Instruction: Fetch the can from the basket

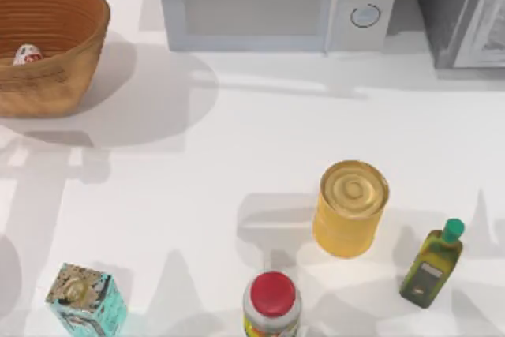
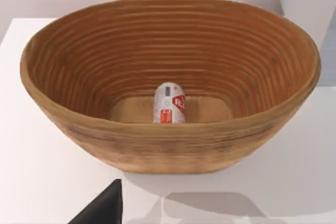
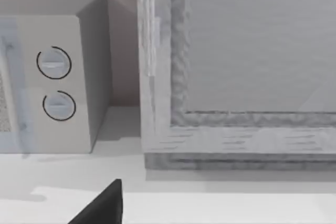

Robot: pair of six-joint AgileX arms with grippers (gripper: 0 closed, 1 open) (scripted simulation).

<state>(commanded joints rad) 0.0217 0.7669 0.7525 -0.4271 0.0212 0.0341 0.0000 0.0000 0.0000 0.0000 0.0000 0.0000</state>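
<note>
The can (image 1: 28, 55) is small and white with red label marks. It lies on its side on the floor of the basket (image 1: 79, 5), a large brown woven bowl at the table's back left corner. In the left wrist view the can (image 2: 169, 103) rests in the middle of the basket (image 2: 168, 140), which stands just ahead of the camera. A dark piece of my left gripper (image 2: 103, 208) shows in front of the basket's near wall, outside it. A dark piece of my right gripper (image 3: 102, 205) hangs over the table before a grey cabinet.
A microwave (image 1: 268, 1) and a grey cabinet (image 1: 465, 13) line the back edge. Near the front stand a large yellow can (image 1: 351, 209), a green-capped oil bottle (image 1: 432, 266), a red-lidded jar (image 1: 272, 305) and a teal carton (image 1: 85, 299).
</note>
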